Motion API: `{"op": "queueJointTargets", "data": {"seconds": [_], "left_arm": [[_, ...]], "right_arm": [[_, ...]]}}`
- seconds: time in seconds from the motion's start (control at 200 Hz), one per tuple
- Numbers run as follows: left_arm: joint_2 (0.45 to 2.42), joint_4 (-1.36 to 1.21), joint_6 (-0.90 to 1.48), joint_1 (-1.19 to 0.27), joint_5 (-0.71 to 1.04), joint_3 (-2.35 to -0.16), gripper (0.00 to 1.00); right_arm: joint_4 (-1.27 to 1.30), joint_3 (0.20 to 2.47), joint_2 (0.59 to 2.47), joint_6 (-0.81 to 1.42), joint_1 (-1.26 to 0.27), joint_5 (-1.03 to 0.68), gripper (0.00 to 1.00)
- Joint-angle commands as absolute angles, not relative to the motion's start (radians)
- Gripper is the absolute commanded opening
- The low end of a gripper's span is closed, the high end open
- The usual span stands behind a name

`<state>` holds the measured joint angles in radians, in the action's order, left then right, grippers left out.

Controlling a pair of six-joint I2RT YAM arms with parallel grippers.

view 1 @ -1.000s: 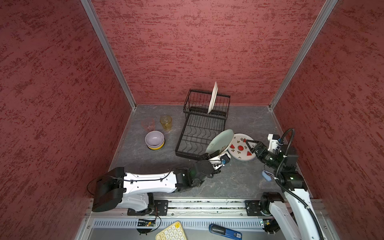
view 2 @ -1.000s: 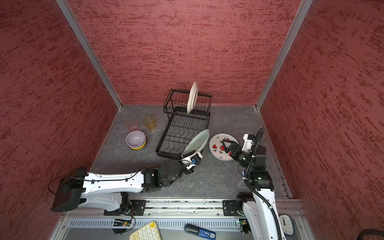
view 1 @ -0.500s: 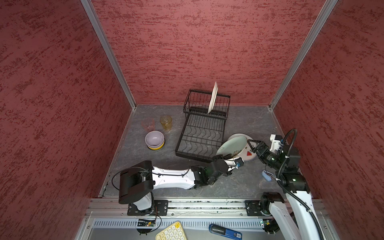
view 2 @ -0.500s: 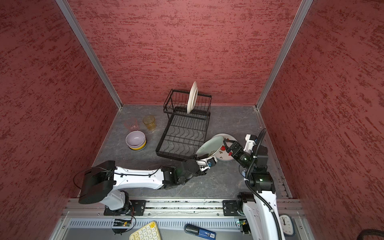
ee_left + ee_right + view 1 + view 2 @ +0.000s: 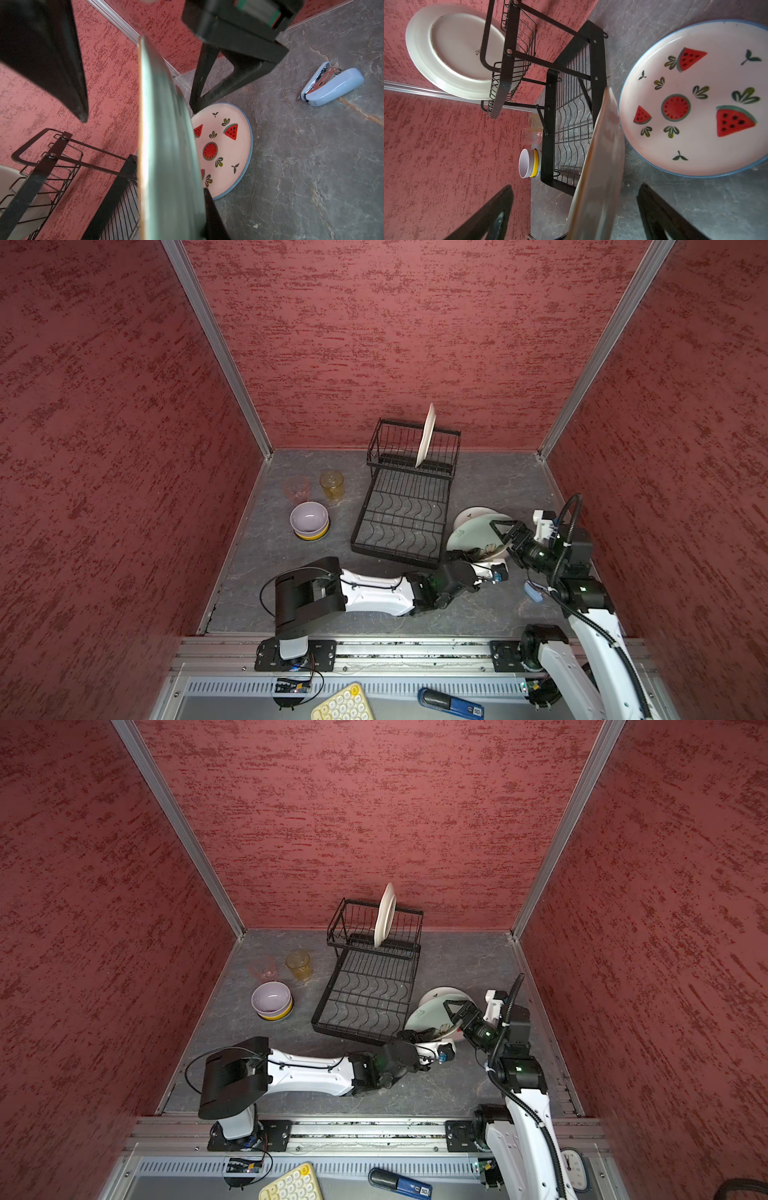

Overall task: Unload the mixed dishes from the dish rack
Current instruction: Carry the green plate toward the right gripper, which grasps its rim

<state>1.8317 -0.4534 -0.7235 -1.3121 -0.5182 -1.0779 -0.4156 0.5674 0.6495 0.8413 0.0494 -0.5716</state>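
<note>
My left gripper (image 5: 469, 554) (image 5: 419, 1034) is shut on the near rim of the pale green plate (image 5: 471, 534) (image 5: 428, 1014) (image 5: 164, 145). It holds the plate tilted just above the watermelon plate (image 5: 473, 512) (image 5: 225, 145) (image 5: 695, 99), which lies flat on the table. My right gripper (image 5: 500, 533) (image 5: 454, 1013) (image 5: 571, 218) is open, with its fingers (image 5: 660, 214) astride the green plate's (image 5: 600, 166) opposite rim, not touching it. The black dish rack (image 5: 401, 514) (image 5: 571, 104) holds one cream plate (image 5: 426, 437) (image 5: 384, 915) (image 5: 454, 52) upright in its raised basket.
Left of the rack stand the stacked bowls, lilac (image 5: 309, 517) on yellow (image 5: 311, 535), with an amber tumbler (image 5: 331, 484) and a pink tumbler (image 5: 296, 488) behind them. A light blue stapler (image 5: 533, 591) (image 5: 332, 87) lies on the table by the right arm.
My left arm has carried the green plate rightward from the rack's corner to over the watermelon plate and laid it flatter. My right gripper has only just begun to close around its rim.
</note>
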Motion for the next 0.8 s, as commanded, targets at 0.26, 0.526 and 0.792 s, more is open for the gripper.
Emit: {"op": "queueJointTargets", "data": {"seconds": [0.26, 0.526, 0.792], "left_arm": [[1.859, -0.673, -0.859, -1.287, -0.514, -1.149, 0.0], [1.833, -0.704, -0.818, -1.271, -0.482, -1.088, 0.0], [1.861, -0.748, -0.807, -1.278, -0.512, -1.077, 0.43]], "right_arm": [[-0.41, 0.605, 0.674, 0.867, 0.051, -0.592, 0.61], [-0.364, 0.584, 0.65, 0.908, 0.051, -0.598, 0.27], [-0.346, 0.573, 0.647, 0.933, 0.052, -0.604, 0.0]]}}
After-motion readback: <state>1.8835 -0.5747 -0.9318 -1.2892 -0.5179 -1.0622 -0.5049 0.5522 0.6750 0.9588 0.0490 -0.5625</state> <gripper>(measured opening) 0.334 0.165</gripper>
